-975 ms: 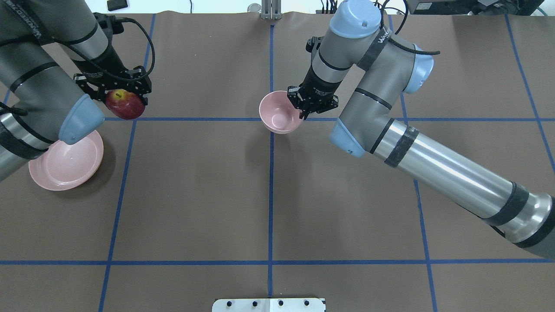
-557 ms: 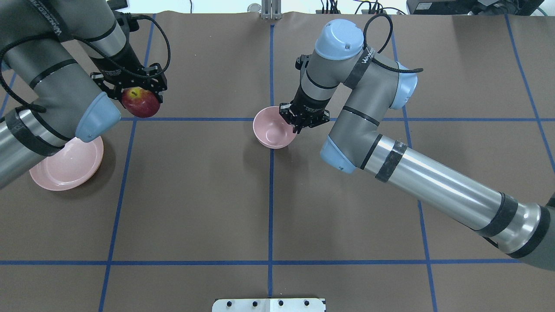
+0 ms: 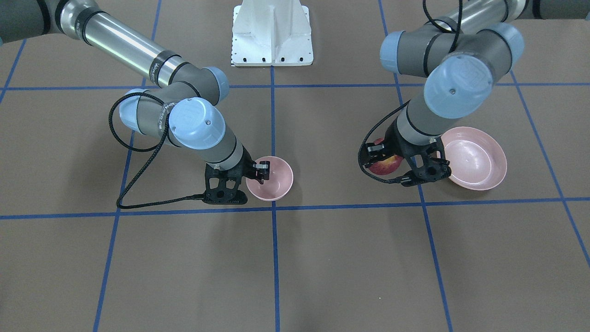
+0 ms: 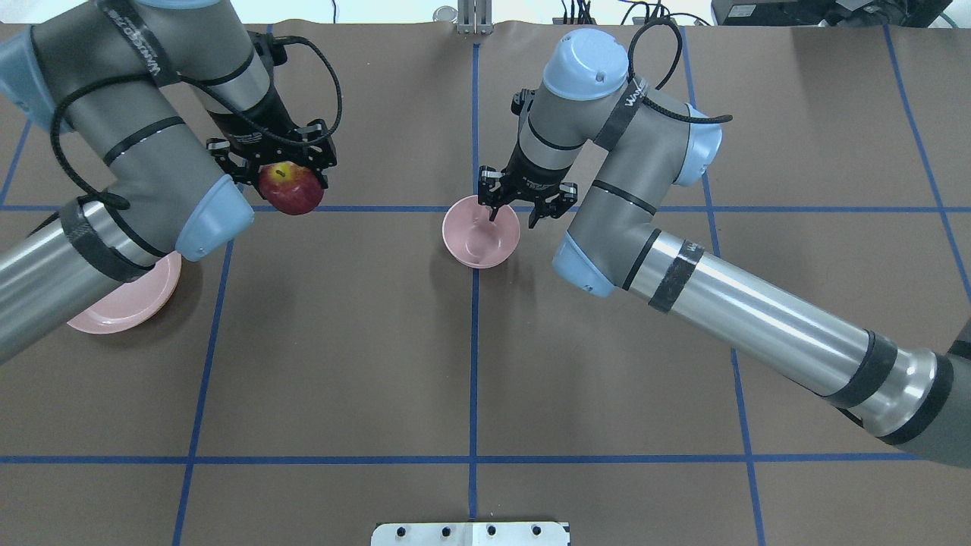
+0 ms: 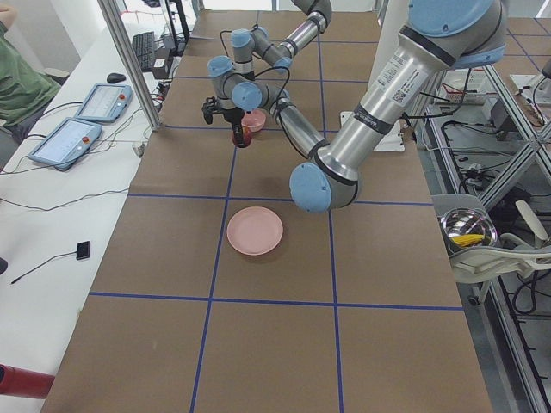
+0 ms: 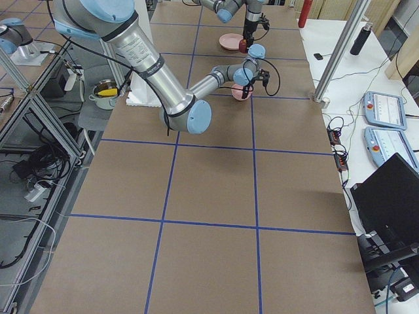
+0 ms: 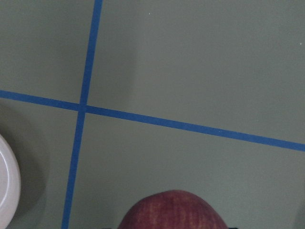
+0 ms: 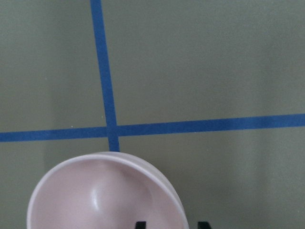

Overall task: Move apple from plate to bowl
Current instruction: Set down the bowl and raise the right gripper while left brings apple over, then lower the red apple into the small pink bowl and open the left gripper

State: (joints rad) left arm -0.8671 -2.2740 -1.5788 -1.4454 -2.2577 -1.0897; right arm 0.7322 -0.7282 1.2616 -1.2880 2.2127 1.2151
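My left gripper point(image 4: 290, 182) is shut on the dark-red apple point(image 4: 291, 191) and holds it above the table, to the right of the plate and well left of the bowl. The apple also shows in the front view point(image 3: 386, 165) and the left wrist view point(image 7: 171, 212). The pale-pink plate point(image 4: 125, 303) lies empty, partly hidden under my left arm. The small pink bowl point(image 4: 480, 241) stands empty on the centre line. My right gripper point(image 4: 514, 216) is open, its fingers straddling the bowl's far right rim point(image 8: 176, 205).
Blue tape lines grid the brown table. A white mounting plate point(image 4: 470, 533) sits at the near edge by the robot base. My right forearm point(image 4: 758, 326) crosses the right half. Tablets point(image 5: 65, 142) lie beyond the table's far side.
My left gripper carried the apple rightward, away from the plate and toward the bowl. My right gripper moved the bowl slightly left and nearer, then opened off its rim.
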